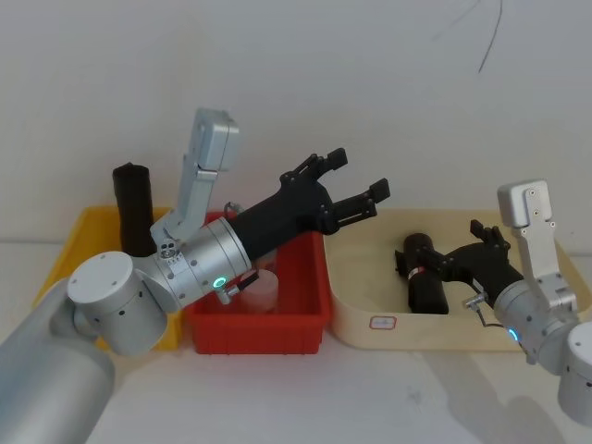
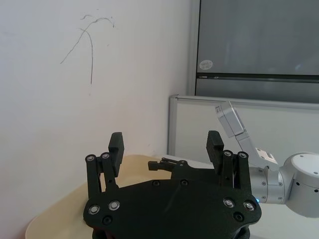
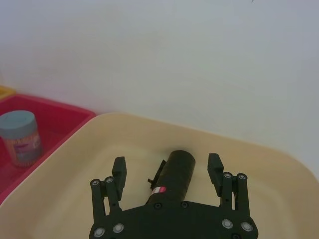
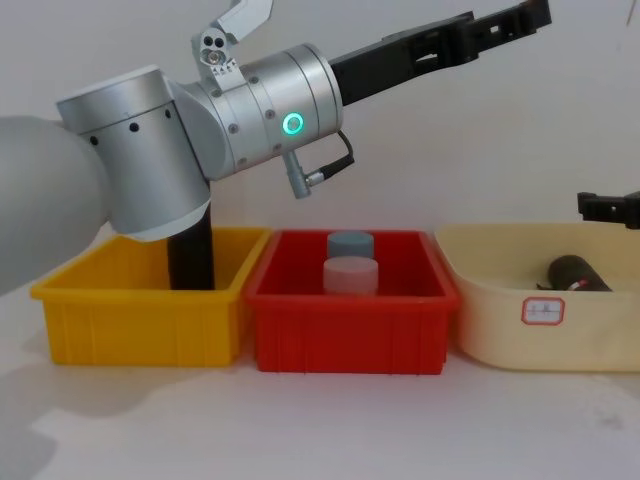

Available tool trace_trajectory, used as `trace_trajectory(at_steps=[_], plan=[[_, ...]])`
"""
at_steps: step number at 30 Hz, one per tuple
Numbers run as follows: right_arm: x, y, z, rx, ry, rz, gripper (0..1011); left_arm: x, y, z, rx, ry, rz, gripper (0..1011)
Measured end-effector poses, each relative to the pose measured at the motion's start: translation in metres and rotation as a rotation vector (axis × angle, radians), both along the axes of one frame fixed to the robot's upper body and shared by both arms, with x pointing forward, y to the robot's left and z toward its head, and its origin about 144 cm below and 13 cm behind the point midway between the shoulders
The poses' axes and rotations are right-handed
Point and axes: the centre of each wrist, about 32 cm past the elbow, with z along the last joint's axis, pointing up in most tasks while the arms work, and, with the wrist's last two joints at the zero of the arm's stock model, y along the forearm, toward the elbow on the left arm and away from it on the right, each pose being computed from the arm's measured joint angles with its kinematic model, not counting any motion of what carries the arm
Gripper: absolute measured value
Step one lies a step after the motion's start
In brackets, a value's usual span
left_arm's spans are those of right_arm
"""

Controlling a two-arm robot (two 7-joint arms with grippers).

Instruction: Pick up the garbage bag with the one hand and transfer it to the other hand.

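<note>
A shallow cream plastic tray (image 4: 490, 330) with rounded corners and a smooth raised rim sits on a white table, against a plain white wall. The garbage bag (image 1: 427, 291), a black cylindrical roll of plastic with a narrow red-and-white label band, lies on its side on the tray floor, toward the tray's left half. There is bare floor between the roll and the back and side walls of the tray.

The right gripper (image 3: 167, 167), a flat black claw on a silver arm, hangs low over the tray. Its two fingers are spread wide, one on each side of the roll, with a clear gap on both sides. The roll's near end runs under the claw's palm; contact there cannot be told.

The left gripper (image 1: 359, 176), a black two-finger claw on a thick silver arm with a green ring light, is raised above the tray's left rim. Its fingers are apart and hold nothing.

Just left of the tray is a glossy red plastic bin (image 1: 259, 333) holding two squat round jars (image 4: 350, 275). Farther left, a yellow plastic bin (image 4: 140, 320) holds a plain black roll (image 1: 134, 208) standing upright.
</note>
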Motion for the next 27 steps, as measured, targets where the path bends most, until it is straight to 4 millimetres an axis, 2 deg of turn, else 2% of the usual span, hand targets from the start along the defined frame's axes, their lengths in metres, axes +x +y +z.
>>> trace_trajectory(at_steps=[15, 27], plan=[[0.000, -0.001, 0.000, 0.001, 0.001, -0.003, 1001, 0.000, 0.002, 0.000, -0.001, -0.002, 0.010, 1002], [0.000, -0.001, 0.000, 0.001, 0.001, -0.003, 1001, -0.004, 0.020, 0.001, -0.006, -0.017, 0.123, 1001]])
